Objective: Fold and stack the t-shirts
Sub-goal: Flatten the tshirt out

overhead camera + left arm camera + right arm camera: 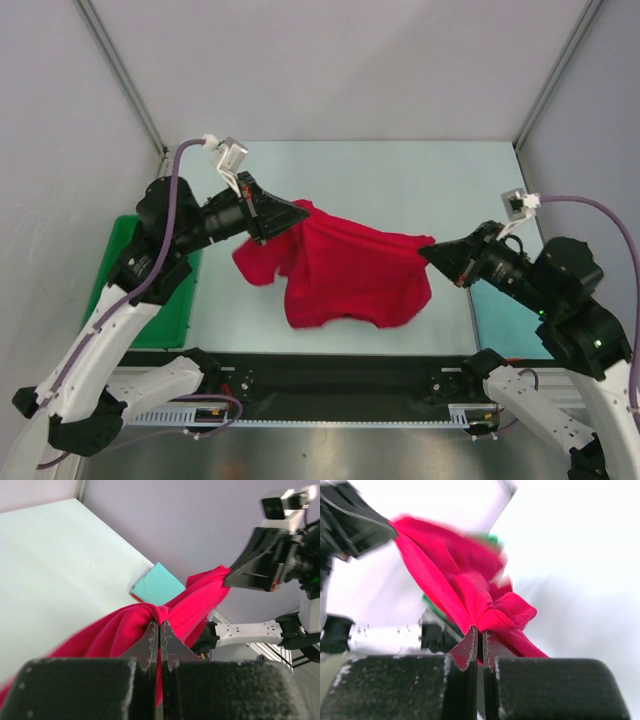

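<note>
The left tool [159, 626], filling the bottom of its own wrist view, is pinched shut on a bunched fold of the bright red soft cloth t-shirt [345, 270]. The right tool [480, 634], just as near its own lens, is clamped tight on a gathered edge at the opposite side. Between the two the shirt hangs as a sagging band above the middle of the pale surface [400, 180], with its lower part draping down. I cannot tell whether the hem touches the surface.

The cloth looks light and limp. It will likely droop, swing and twist rather than hold a shape, and a thin pinch could slip if it is pulled too taut. Shoulder seams or hem corners would be the better places to hold, so the body spreads flat. Both grips gather the fabric into knots, so which part each one has is unclear.

Farther off, the folded pale teal t-shirt [159, 584] lies flat near the right edge of the surface, mostly covered by the right arm from above. The green plastic tray [125, 275] sits at the far left, largely hidden behind the left arm. The right wrist view is blurred, and the collar cannot be made out
</note>
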Available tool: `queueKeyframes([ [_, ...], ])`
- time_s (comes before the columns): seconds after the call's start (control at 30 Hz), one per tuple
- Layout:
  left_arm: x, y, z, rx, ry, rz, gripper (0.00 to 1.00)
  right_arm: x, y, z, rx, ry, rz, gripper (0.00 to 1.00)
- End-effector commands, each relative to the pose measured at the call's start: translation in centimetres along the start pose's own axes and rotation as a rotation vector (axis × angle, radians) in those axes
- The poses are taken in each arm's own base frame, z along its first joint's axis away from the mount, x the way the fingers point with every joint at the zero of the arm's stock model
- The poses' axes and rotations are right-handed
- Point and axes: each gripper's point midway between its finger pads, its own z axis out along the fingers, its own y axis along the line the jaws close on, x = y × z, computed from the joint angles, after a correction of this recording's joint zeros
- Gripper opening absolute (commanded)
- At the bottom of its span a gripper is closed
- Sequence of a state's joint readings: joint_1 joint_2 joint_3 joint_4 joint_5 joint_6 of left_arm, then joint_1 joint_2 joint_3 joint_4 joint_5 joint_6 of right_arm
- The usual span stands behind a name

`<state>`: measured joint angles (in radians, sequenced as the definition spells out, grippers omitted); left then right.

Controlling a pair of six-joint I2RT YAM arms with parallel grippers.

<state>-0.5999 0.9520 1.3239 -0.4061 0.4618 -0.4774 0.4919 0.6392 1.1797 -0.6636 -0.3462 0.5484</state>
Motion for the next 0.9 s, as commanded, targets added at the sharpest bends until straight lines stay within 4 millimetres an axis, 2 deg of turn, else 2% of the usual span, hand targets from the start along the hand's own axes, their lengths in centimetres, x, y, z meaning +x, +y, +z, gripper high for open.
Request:
queueKeyframes([
  [0.0,-2.9,-2.4,1.2,0.112,-0.057,-0.007,0.0,-4.1,-0.8,-1.4,0.111,-0.193,-0.008,0.0],
  [0.03,-2.5,-1.6,1.7,0.088,-0.038,-0.02,0.0,-5.0,-1.6,-0.7,0.149,-0.23,-0.014,0.0],
  [0.1,-1.6,0.8,3.4,0.005,0.011,-0.033,0.0,-5.3,-4.0,2.0,0.235,-0.211,-0.008,0.0],
  [0.13,-0.4,3.4,3.7,-0.116,0.057,-0.064,0.0,-5.9,-5.4,3.5,0.279,-0.21,-0.029,0.0],
  [0.17,1.2,6.2,5.3,-0.198,0.124,-0.074,0.0,-5.8,-8.1,6.3,0.355,-0.157,-0.016,0.0],
  [0.2,0.8,7.6,5.7,-0.264,0.136,-0.075,0.0,-5.8,-10.2,7.9,0.402,-0.124,-0.005,0.0],
  [0.27,2.9,13.4,5.5,-0.47,0.246,-0.104,0.0,-6.5,-12.2,11.2,0.359,-0.07,0.044,0.0],
  [0.3,3.9,16.8,6.7,-0.559,0.309,-0.134,0.08,-5.8,-18.0,13.9,0.458,0.001,0.129,0.0],
  [0.33,5.3,21.4,4.7,-0.737,0.388,-0.192,0.47,-5.5,-19.9,15.2,0.471,0.047,0.166,0.0],
  [0.37,5.9,23.5,4.3,-0.792,0.435,-0.219,0.57,-8.5,-20.6,16.6,0.483,0.03,0.166,0.19],
  [0.4,5.7,25.6,4.9,-0.816,0.473,-0.233,0.58,-4.8,-25.4,18.5,0.59,0.196,0.247,0.29],
  [0.43,5.0,26.6,4.2,-0.836,0.462,-0.228,0.63,-3.8,-27.1,19.3,0.625,0.274,0.255,0.35],
  [0.47,5.3,27.4,3.9,-0.849,0.466,-0.208,0.66,-4.2,-27.7,19.7,0.647,0.316,0.226,0.42],
  [0.5,5.1,27.4,3.9,-0.84,0.451,-0.197,0.7,-4.6,-27.6,19.4,0.674,0.353,0.21,0.46],
  [0.53,4.5,27.2,4.1,-0.818,0.429,-0.163,0.71,-3.3,-28.6,19.8,0.694,0.399,0.207,0.48],
  [0.57,5.8,27.0,4.1,-0.795,0.456,-0.172,0.71,-2.6,-28.7,19.4,0.704,0.421,0.201,0.51],
  [0.6,5.8,26.7,4.6,-0.757,0.442,-0.153,0.71,0.2,-29.8,18.6,0.727,0.465,0.214,0.53],
  [0.63,5.8,25.5,4.7,-0.703,0.431,-0.137,0.71,-0.1,-28.4,17.4,0.705,0.431,0.201,0.56],
  [0.67,6.7,24.7,5.1,-0.642,0.448,-0.125,0.71,0.5,-27.9,16.5,0.692,0.416,0.21,0.63],
  [0.7,8.8,23.9,5.5,-0.573,0.482,-0.147,0.71,4.9,-29.3,14.9,0.721,0.471,0.267,0.66],
  [0.73,10.0,22.3,6.0,-0.522,0.508,-0.133,0.71,6.0,-28.8,14.0,0.702,0.475,0.289,0.66],
  [0.77,11.8,21.2,5.7,-0.499,0.535,-0.12,0.71,5.9,-27.8,12.3,0.687,0.439,0.288,0.67],
  [0.8,12.2,20.1,6.3,-0.466,0.526,-0.091,0.71,7.0,-27.8,11.4,0.685,0.445,0.293,0.67],
  [0.83,13.9,17.7,7.2,-0.412,0.553,-0.089,0.72,9.9,-28.2,9.5,0.711,0.492,0.321,0.67],
  [0.87,15.7,16.7,7.2,-0.387,0.578,-0.106,0.72,9.6,-28.1,8.2,0.718,0.458,0.319,0.67],
])
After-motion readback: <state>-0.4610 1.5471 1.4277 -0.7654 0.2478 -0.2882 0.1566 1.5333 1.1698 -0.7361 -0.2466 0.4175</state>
